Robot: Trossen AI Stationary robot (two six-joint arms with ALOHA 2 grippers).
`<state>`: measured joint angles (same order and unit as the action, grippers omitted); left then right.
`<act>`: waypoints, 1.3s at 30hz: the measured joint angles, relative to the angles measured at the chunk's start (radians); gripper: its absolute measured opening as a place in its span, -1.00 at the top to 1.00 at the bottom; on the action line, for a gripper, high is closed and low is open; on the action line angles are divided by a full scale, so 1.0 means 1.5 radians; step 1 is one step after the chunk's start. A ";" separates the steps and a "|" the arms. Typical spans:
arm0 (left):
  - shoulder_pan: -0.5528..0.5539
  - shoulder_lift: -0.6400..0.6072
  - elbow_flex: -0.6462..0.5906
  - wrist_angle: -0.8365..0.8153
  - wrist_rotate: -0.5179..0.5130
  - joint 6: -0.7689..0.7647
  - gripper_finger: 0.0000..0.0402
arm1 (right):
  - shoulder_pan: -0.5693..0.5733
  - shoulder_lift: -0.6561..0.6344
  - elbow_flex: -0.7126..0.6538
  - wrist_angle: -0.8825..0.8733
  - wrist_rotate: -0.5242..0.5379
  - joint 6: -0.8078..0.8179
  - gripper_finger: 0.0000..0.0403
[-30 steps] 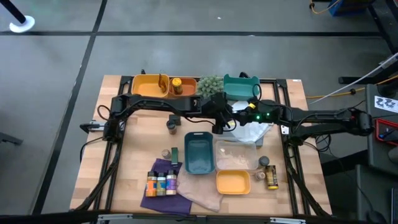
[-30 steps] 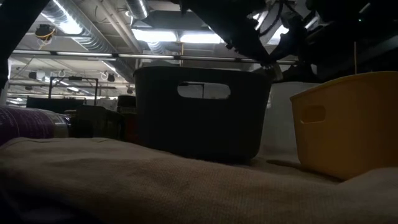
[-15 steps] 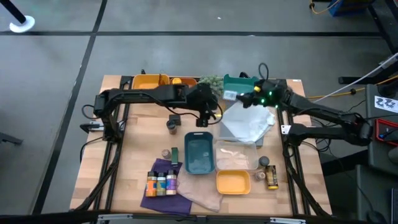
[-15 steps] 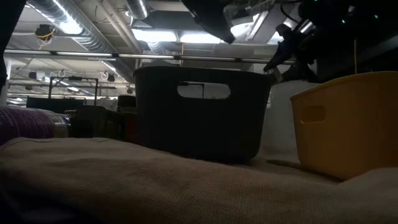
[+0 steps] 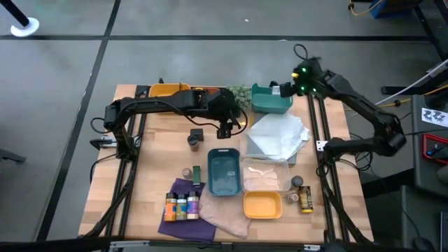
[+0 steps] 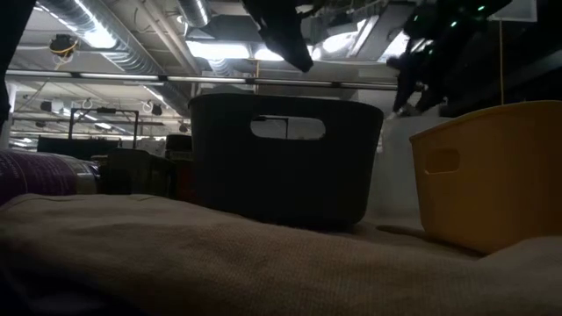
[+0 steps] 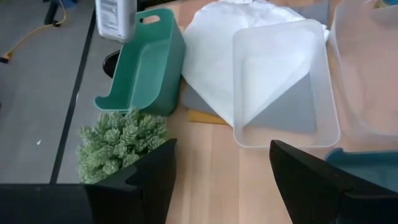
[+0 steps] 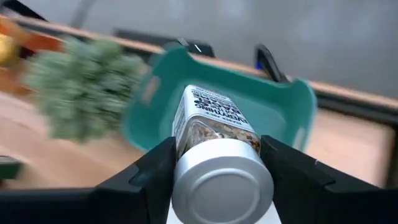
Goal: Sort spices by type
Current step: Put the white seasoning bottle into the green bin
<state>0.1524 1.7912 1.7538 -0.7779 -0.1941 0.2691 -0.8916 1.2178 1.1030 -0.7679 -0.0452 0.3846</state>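
Above the teal tray: right tool [image 8: 221, 165] clamped on a silver-lidded spice jar [image 8: 219, 149], lid toward its wrist camera.
Below that tool: teal tray [image 5: 269, 99] at the table's far edge, just beside the green spiky plant [image 5: 236, 93].
Left tool [image 5: 225, 126]: hanging over the bare table [image 5: 161, 150], fingers spread wide, nothing between them.
Ahead of the left tool: clear tray [image 7: 283, 81] lying on white cloth [image 7: 214, 46].
Remaining spices: row of three jars [image 5: 180, 206] on purple cloth [image 5: 183, 222], well short of both tools; two dark-lidded jars [image 5: 302, 193] beside the yellow tray [image 5: 262, 205].
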 joint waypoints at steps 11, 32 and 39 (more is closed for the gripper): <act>0.000 0.000 0.000 0.001 0.000 -0.001 -0.18 | -0.058 0.241 0.098 -0.066 -0.024 -0.055 -0.07; 0.000 0.001 0.000 0.000 0.005 -0.017 -0.18 | -0.056 0.359 0.187 -0.114 -0.018 -0.088 -0.11; -0.001 0.001 0.000 0.000 0.005 -0.018 -0.18 | -0.056 0.359 0.187 -0.113 -0.018 -0.088 -0.11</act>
<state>0.1513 1.7924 1.7538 -0.7780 -0.1860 0.2420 -0.9756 1.7565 1.3834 -0.9379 -0.0715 0.2527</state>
